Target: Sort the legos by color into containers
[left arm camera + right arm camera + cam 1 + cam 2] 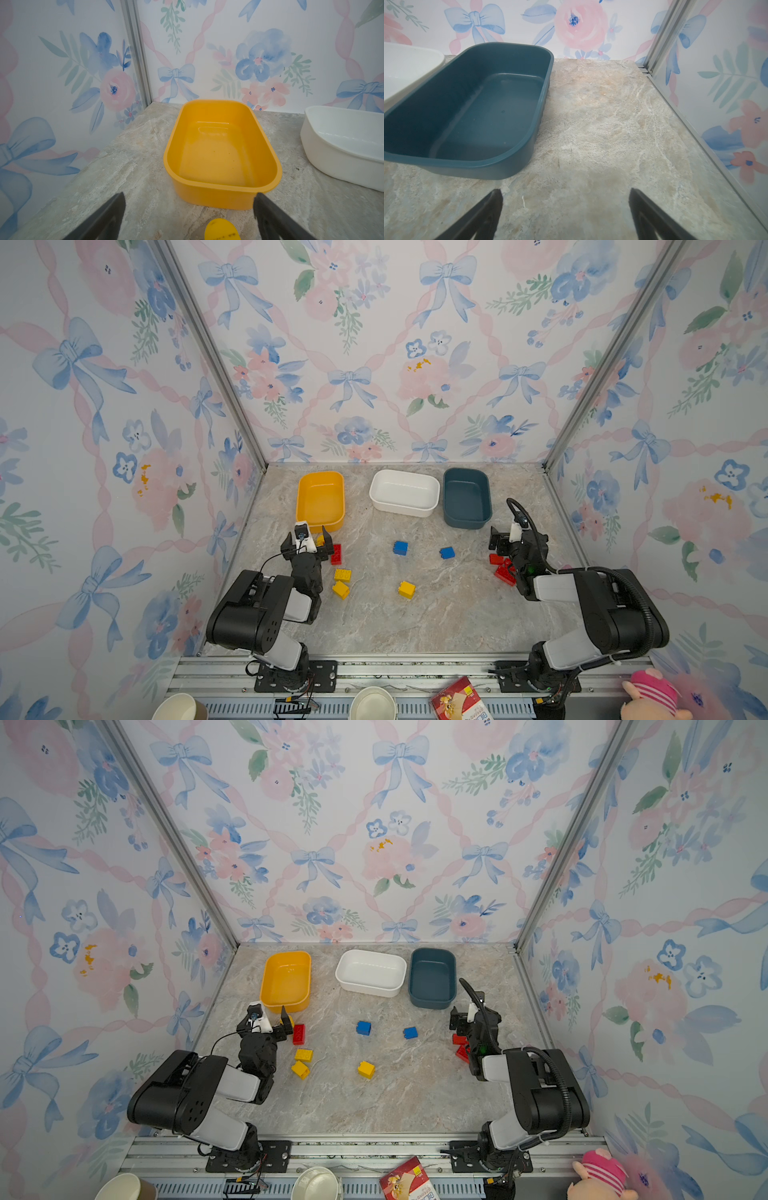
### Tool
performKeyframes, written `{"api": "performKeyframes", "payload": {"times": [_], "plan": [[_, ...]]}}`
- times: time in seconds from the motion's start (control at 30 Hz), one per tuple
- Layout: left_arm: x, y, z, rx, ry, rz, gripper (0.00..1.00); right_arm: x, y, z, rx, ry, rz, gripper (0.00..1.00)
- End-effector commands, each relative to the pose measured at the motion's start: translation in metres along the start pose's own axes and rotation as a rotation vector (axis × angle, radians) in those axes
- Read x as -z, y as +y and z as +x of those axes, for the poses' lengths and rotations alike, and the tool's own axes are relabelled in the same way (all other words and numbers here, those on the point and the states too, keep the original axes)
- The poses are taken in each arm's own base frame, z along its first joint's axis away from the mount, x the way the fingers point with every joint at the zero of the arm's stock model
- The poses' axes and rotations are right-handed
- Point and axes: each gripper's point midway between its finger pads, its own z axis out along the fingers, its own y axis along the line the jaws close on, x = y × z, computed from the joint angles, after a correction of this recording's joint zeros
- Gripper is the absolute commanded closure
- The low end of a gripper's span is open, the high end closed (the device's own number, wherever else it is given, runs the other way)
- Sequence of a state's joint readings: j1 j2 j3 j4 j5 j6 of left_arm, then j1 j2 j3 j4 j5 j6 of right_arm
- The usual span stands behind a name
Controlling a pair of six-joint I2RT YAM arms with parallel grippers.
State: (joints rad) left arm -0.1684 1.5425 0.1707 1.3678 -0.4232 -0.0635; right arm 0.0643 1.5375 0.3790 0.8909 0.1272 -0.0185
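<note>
Nothing sorted yet; my left gripper (308, 540), jaws spread, hangs over a yellow brick (222, 229): next, lower and pinch; right gripper (564, 191) spread, empty

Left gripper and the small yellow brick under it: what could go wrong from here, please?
1. The left gripper stands open with the yellow brick between its fingers, only partly seen in the wrist view; closing could catch just a corner, and the brick might slip.
2. The red brick lies close beside one finger in a top view; it may get pushed.
3. The yellow tub is just ahead; a low lift might bump its wall.
</note>
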Motion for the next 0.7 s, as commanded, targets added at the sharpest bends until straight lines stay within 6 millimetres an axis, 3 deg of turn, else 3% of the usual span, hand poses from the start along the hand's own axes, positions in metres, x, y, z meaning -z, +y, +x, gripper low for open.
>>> {"api": "performKeyframes", "payload": {"times": [0.0,0.2,0.4,0.53,0.67], "plan": [[-0.002,0.004,-0.002,0.016,-0.011,-0.019,0.02,-0.003,-0.001,-0.006,-0.018,-0.013,-0.005,0.03],[-0.002,0.003,-0.004,0.014,-0.018,-0.015,0.02,-0.003,-0.002,-0.006,-0.019,-0.016,0.001,0.03],[-0.011,-0.008,-0.019,-0.030,0.023,0.015,0.02,0.007,-0.014,-0.026,-0.041,0.057,0.074,0.03],[-0.014,-0.013,-0.034,-0.024,0.044,0.015,0.02,0.014,-0.007,-0.036,-0.040,0.104,0.068,0.03],[-0.029,-0.034,-0.043,-0.012,0.139,0.057,0.03,0.023,0.003,-0.051,-0.032,0.153,0.062,0.03]]}}
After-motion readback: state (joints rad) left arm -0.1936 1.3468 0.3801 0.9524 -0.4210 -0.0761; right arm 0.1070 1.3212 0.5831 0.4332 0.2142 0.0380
